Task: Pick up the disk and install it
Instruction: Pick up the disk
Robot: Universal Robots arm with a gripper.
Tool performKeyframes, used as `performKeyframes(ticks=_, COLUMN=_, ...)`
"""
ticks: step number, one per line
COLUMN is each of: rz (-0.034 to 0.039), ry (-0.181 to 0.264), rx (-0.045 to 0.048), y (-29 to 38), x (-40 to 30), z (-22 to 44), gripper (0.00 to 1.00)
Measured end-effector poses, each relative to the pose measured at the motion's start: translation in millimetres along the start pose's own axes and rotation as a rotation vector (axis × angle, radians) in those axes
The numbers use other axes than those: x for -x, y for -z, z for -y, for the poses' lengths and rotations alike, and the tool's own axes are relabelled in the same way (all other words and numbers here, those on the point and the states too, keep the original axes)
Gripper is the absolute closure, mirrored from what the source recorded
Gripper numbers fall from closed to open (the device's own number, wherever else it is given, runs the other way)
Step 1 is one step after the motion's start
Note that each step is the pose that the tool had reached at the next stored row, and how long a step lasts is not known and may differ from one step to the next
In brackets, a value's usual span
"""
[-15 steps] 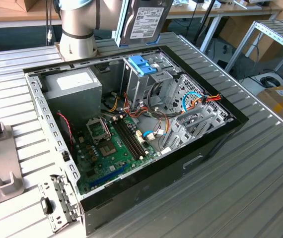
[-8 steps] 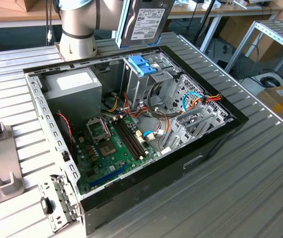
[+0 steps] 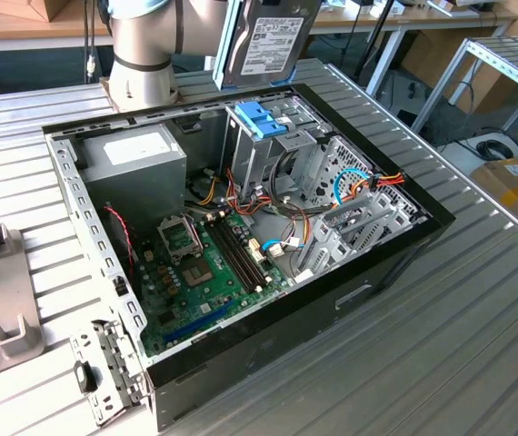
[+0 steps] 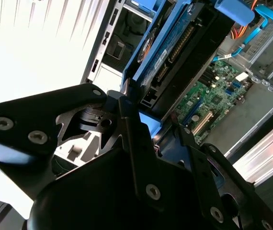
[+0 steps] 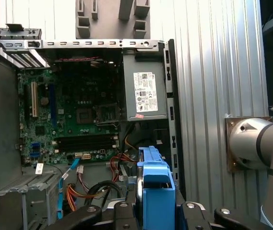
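One of the two steps is judged complete: the disk [image 3: 273,38] has been picked up. Installation is not yet done.

**Position of the disk.** In the exterior view the disk is seen at the upper centre of the frame, clear of the desk [image 3: 441,363] and above the far end of the open computer case [image 3: 286,327]. It is carried edge-down, with the white label turned towards the camera. No contact with the case is visible. In the second wrist view its connector edge and light-blue frame are shown pointing down into the case.

**State of the tool.** In the second wrist view the tool [image 4: 151,108] is seen closed narrowly on one end of the disk, with a black finger [image 4: 127,115] laid against each broad side. The grip is judged secure, as the disk hangs in the air with no other support.

**State of the case.**
- The case lies on its side on the desk with the side panel removed.
- The motherboard [image 3: 200,268] is exposed at the lower centre of the exterior view.
- The power supply [image 3: 136,159] is fitted at the upper left of that view.
- The metal drive cage [image 3: 250,154], with a blue latch [image 3: 261,118] on top, is placed just below the disk.

**Work outstanding.** The disk is judged to be lined up roughly over the drive cage. Whether a free bay lies directly beneath it cannot be told. Seating in the cage is left to be done.
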State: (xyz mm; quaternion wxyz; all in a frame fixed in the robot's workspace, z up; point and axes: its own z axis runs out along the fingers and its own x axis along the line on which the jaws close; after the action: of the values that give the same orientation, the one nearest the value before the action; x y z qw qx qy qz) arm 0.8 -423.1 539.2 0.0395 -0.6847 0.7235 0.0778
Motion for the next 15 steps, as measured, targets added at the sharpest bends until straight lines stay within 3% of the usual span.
performKeyframes(ticks=15, rz=0.0, ry=0.0, rx=0.0, y=0.5, x=-8.8, z=0.5, gripper=0.63)
